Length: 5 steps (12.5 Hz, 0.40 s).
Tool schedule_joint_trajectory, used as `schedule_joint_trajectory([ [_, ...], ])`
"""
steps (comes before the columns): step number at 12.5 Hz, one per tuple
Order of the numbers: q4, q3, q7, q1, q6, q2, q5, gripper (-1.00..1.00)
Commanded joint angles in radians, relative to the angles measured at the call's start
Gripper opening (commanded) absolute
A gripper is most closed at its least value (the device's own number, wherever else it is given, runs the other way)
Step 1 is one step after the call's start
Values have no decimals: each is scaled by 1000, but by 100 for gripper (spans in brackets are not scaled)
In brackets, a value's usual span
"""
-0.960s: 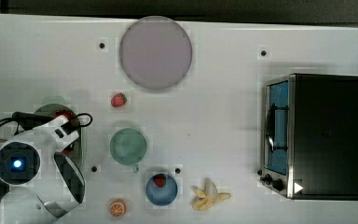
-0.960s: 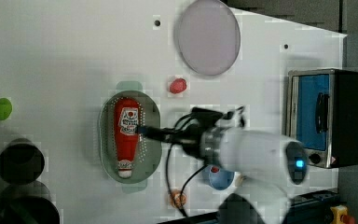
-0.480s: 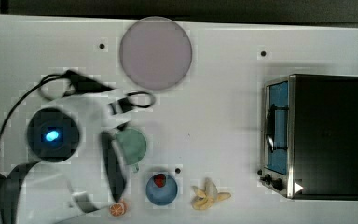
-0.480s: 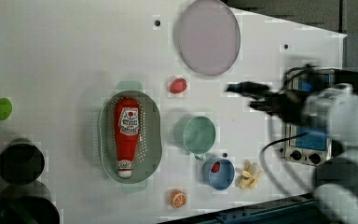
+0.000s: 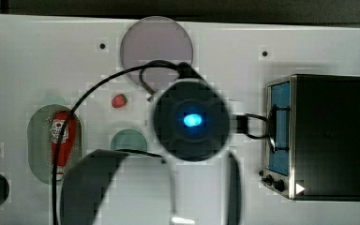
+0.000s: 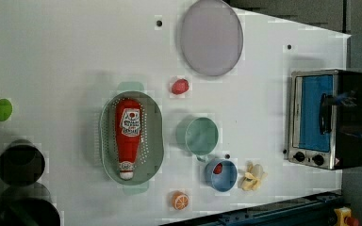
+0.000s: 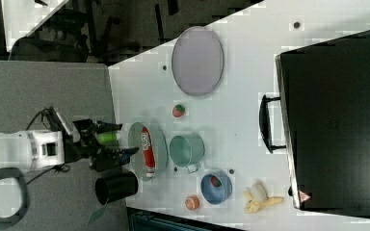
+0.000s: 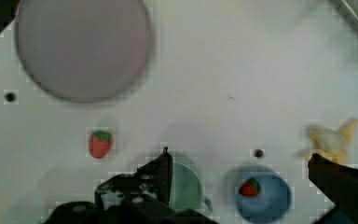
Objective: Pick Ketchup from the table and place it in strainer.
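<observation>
The ketchup [image 6: 127, 136], a red bottle with a white label, lies lengthwise inside the pale green strainer [image 6: 153, 141]; both also show in the top view, ketchup [image 5: 64, 143] in strainer [image 5: 37, 140]. In the wrist view my gripper [image 8: 238, 155] is open and empty, with its fingers [image 8: 162, 170] above the green cup and the blue bowl. Seen from the top, my arm's wrist [image 5: 192, 119] hangs over the table's middle, away from the strainer. The right view has the gripper [image 7: 125, 138] open beside the strainer's [image 7: 134, 139] left rim.
A pinkish-grey plate [image 6: 211, 37] sits at the back, a strawberry [image 6: 179, 86] near it. A green cup [image 6: 201, 135], a blue bowl [image 6: 220, 174], a banana [image 6: 252, 176] and an orange half [image 6: 180, 200] lie close together. A toaster oven [image 6: 327, 117] stands on the left view's right.
My arm has swung off the strainer, toward the table's middle and the oven. The ketchup stays lying in the strainer. The gripper remains open.
</observation>
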Motion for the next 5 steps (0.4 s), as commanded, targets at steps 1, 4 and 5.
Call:
schedule_joint_trajectory([
  [1,117,-5,50,-1,-147,-8,30,100],
  [4,149,-3,53,-1,-185,-5,30,100],
  [5,147,-4,53,-1,-185,-1,30,100],
])
